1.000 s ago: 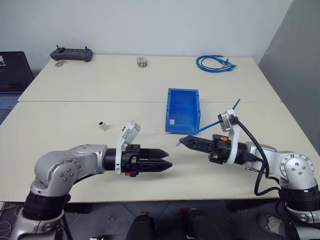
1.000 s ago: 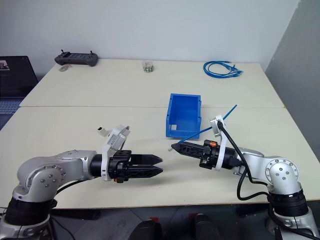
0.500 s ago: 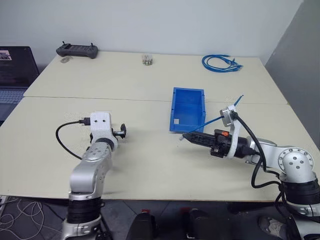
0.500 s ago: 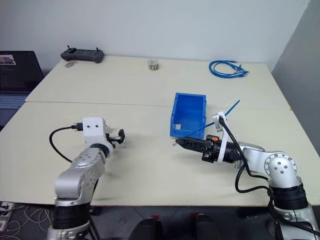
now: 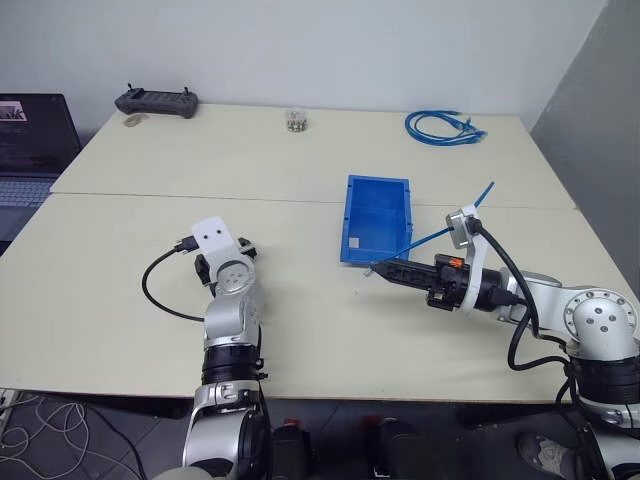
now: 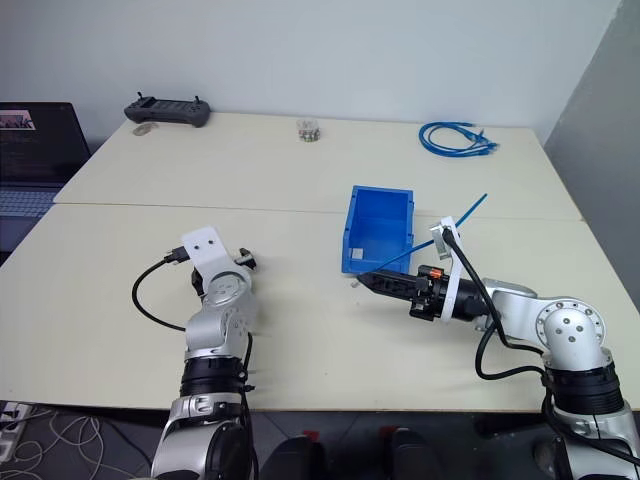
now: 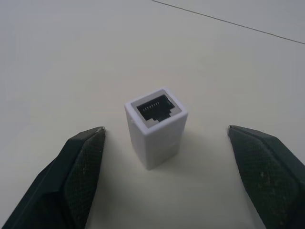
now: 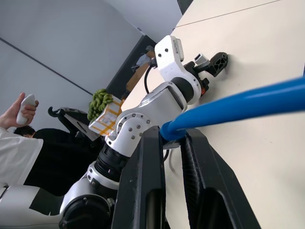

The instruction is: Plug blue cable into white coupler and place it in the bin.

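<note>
The white coupler [image 7: 156, 126] stands upright on the table with its dark socket facing up. My left gripper [image 7: 165, 130] is open, one finger on each side of the coupler and not touching it; in the head view it sits at the table's left [image 5: 244, 248]. My right gripper [image 5: 378, 269] points left, just in front of the bin [image 5: 377, 183], and is shut on the blue cable [image 5: 450, 222]. The cable runs up and back to the right from the fingers, with its plug end at the fingertips. In the right wrist view the cable [image 8: 248, 102] passes between the shut fingers.
A coiled bundle of blue cables [image 5: 440, 127] lies at the far right of the table. A black controller [image 5: 155, 100] and a small jar [image 5: 294, 120] stand at the far edge, with a laptop [image 5: 25, 135] off to the left. A person [image 8: 19, 124] holding a remote shows in the right wrist view.
My left arm swung from pointing right at mid-table to forward and left, down to the coupler, fingers now either side of it. The right gripper kept still with the cable. The camera shifted.
</note>
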`<state>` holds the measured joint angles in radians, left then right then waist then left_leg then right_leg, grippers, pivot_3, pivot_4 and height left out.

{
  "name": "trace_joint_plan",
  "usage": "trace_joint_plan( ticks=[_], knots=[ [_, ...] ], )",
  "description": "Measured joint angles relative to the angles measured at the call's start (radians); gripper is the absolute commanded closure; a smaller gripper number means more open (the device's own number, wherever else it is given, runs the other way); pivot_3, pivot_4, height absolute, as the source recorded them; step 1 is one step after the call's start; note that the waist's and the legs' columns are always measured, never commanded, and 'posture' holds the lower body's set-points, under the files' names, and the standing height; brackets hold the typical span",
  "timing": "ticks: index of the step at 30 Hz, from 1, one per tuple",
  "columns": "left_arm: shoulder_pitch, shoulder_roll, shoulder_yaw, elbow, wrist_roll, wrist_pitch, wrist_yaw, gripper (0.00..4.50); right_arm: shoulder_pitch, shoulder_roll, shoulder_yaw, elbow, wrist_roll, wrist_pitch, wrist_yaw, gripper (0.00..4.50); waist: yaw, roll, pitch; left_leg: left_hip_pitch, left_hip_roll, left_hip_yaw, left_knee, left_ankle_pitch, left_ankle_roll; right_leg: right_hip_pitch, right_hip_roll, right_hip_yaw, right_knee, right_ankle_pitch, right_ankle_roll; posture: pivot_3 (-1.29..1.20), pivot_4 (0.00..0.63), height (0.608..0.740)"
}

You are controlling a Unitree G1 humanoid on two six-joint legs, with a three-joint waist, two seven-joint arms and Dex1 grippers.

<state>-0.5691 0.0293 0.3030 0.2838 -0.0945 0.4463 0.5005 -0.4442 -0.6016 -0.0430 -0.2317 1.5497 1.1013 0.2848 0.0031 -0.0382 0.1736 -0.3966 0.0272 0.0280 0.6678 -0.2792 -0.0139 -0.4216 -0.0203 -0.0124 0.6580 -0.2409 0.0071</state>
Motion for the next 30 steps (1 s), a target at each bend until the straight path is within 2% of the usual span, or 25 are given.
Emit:
trace_joint_plan(
  ticks=[6, 14, 21, 25, 30],
  knots=[
    [-0.003, -0.015, 0.015, 0.005, 0.000, -0.023, 0.015, 1.80, 0.000, 0.000, -0.011, 0.000, -0.001, 0.000, -0.001, 4.32, -0.001, 0.000, 0.000, 0.000, 0.000, 0.000, 0.000, 0.000, 0.000, 0.000, 0.000, 0.000, 0.000, 0.000, 0.000, 0.00, 0.150, 0.740],
    [-0.003, -0.025, 0.016, 0.001, 0.001, -0.016, 0.030, 3.54, 0.001, 0.001, -0.012, 0.000, -0.019, 0.003, -0.001, 4.32, 0.005, 0.000, 0.000, 0.000, -0.002, 0.000, 0.000, 0.000, 0.000, 0.000, 0.000, 0.000, 0.000, 0.000, 0.000, 0.00, 0.150, 0.740],
    [-0.003, -0.023, 0.016, -0.007, 0.001, -0.002, 0.029, 3.62, 0.001, 0.003, -0.012, 0.000, -0.034, 0.004, 0.003, 4.32, 0.006, 0.000, 0.000, 0.000, -0.002, 0.000, 0.000, 0.000, 0.000, 0.000, 0.000, 0.000, 0.000, 0.000, 0.000, 0.00, 0.150, 0.740],
    [0.018, 0.044, -0.015, -0.034, 0.000, 0.053, -0.073, 3.62, 0.001, 0.008, -0.012, 0.000, -0.042, 0.004, 0.006, 4.32, 0.002, 0.000, 0.000, 0.000, -0.001, 0.000, 0.000, 0.000, 0.000, 0.000, 0.001, 0.000, 0.000, 0.000, 0.000, 0.00, 0.150, 0.740],
    [0.137, 0.305, -0.240, -0.207, -0.061, 0.120, -0.589, 3.62, -0.027, 0.008, -0.009, -0.002, -0.099, 0.002, 0.034, 4.32, -0.005, 0.001, 0.000, 0.000, -0.001, 0.001, -0.001, 0.000, -0.001, -0.001, 0.002, 0.000, 0.001, 0.000, -0.001, 0.00, 0.150, 0.740]
  ],
)
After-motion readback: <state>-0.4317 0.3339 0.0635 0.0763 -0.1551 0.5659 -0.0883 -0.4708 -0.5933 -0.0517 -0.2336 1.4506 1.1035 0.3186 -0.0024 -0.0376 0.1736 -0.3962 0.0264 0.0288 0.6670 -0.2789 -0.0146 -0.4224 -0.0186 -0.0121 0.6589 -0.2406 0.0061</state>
